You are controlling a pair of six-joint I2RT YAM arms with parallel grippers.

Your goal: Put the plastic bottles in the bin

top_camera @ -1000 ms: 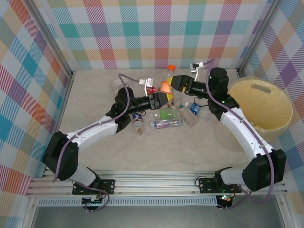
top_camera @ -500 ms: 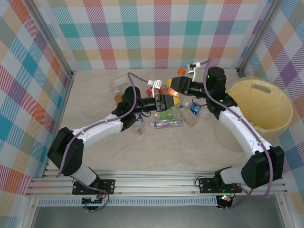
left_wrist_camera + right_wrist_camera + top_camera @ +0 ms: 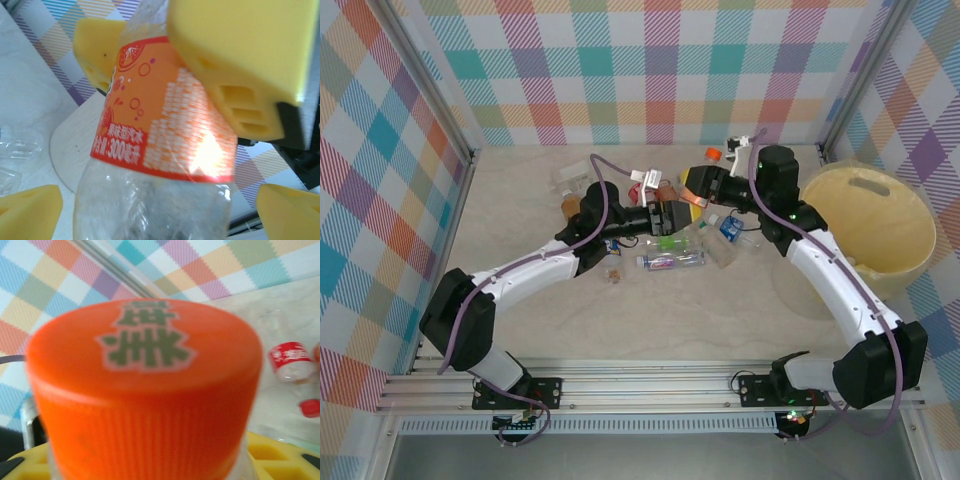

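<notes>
An orange-labelled plastic bottle with an orange cap hangs above the middle of the pile. My right gripper is shut on it, its yellow fingers clamped on the label's upper part. My left gripper stands open around the bottle's clear lower body. Its fingertips sit wide apart, clear of the plastic. Other bottles lie below: a green-labelled one, a purple one and a blue one. The pale-yellow bin stands at the right.
A brown bottle and a clear one lie left of the left arm. A red-labelled bottle with a red cap rests on the table beyond. Checked walls enclose the table on three sides.
The left gripper has let go of the orange-labelled bottle and opened wide. The right gripper has closed on it, and the bottle has shifted slightly right.
</notes>
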